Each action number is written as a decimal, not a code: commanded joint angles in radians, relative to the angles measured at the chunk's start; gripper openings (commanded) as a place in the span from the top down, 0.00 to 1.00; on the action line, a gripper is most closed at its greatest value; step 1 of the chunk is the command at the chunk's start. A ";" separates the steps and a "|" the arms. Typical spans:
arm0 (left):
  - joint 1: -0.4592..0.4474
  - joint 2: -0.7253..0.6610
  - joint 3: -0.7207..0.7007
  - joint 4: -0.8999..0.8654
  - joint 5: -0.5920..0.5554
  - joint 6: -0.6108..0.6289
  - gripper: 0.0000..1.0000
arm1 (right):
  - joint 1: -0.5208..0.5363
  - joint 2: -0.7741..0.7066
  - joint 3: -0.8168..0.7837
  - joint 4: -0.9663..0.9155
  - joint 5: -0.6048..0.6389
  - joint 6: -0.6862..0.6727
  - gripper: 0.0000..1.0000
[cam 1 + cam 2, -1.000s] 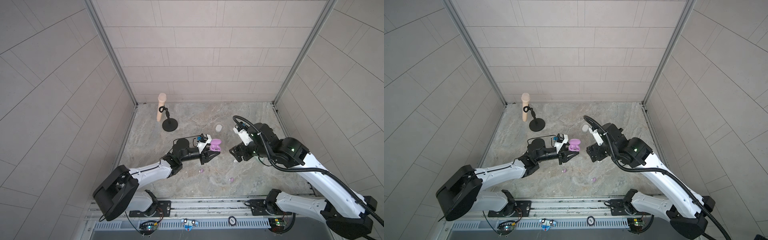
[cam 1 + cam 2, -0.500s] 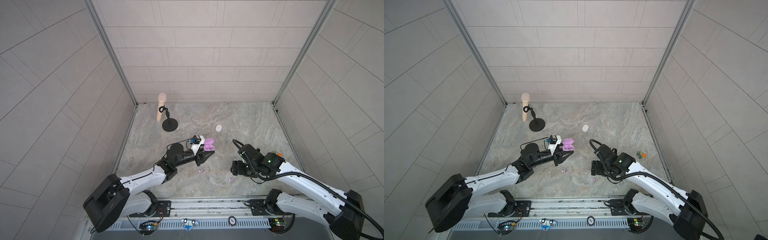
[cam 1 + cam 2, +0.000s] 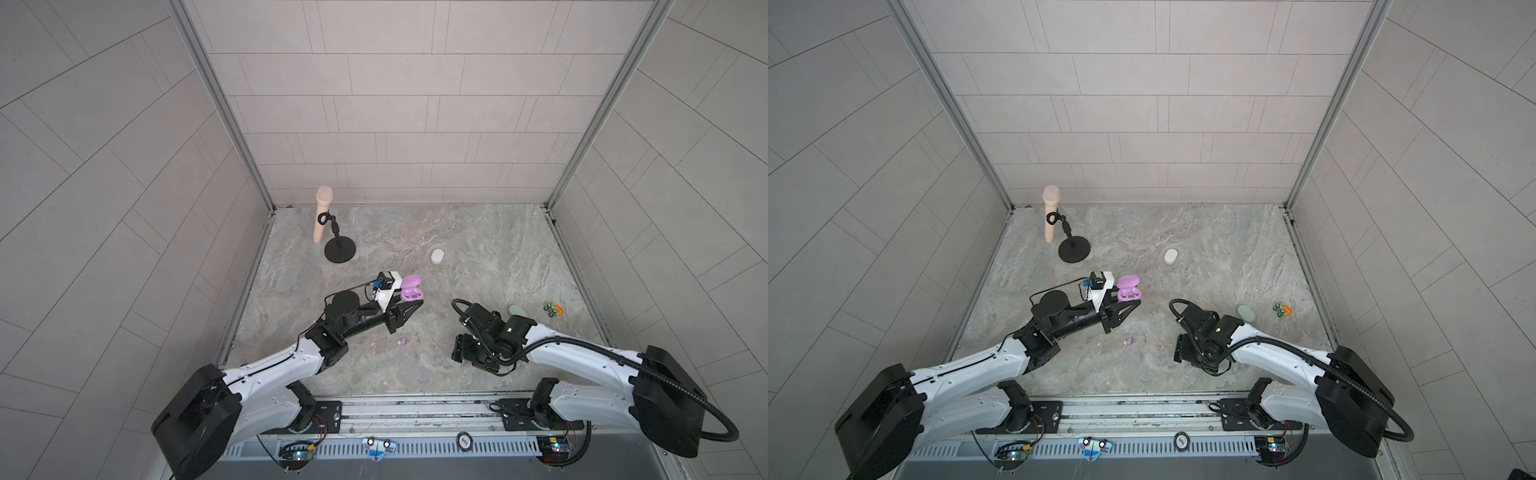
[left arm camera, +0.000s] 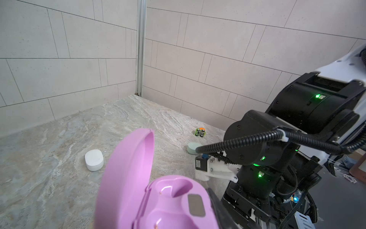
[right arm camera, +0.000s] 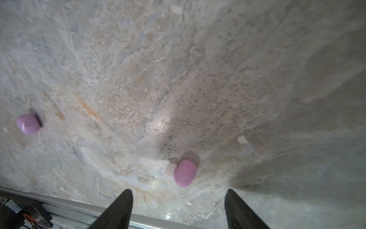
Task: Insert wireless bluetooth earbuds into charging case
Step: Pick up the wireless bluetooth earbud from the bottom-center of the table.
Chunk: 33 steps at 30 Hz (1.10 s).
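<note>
My left gripper (image 3: 411,302) is shut on the base of an open lilac charging case (image 3: 411,289), held above the floor left of centre. In the left wrist view the case (image 4: 158,198) has its lid raised and both wells empty, with one dark finger (image 4: 217,208) along its side. My right gripper (image 5: 178,191) points down at the floor near the front, open. One lilac earbud (image 5: 185,173) lies just beyond its fingertips, not touched. A second lilac earbud (image 5: 28,124) lies further off, and it also shows in both top views (image 3: 402,341) (image 3: 1128,341).
A white case (image 3: 437,256) lies closed at mid-floor. A mint green case (image 3: 516,309) and a small toy car (image 3: 552,308) sit to the right behind my right arm. A microphone on a black stand (image 3: 340,251) is at the back left. The metal rail (image 5: 79,210) runs along the front edge.
My right arm has swung away from the case, toward the front, and dropped low over the floor above an earbud, its jaws narrowing a little. The left arm has shifted slightly with the case.
</note>
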 commanded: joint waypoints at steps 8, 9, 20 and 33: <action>0.005 -0.019 -0.011 -0.004 -0.010 0.006 0.79 | 0.009 0.094 0.027 0.103 -0.004 0.058 0.24; 0.005 -0.019 -0.011 -0.005 -0.012 0.006 0.80 | 0.009 0.100 0.030 0.113 -0.010 0.058 0.24; 0.005 -0.021 -0.011 -0.013 -0.018 0.012 0.80 | 0.012 0.102 0.119 0.094 -0.034 0.041 0.24; 0.005 -0.043 -0.011 -0.029 -0.029 -0.002 0.80 | 0.013 0.085 0.160 -0.025 0.061 0.029 0.28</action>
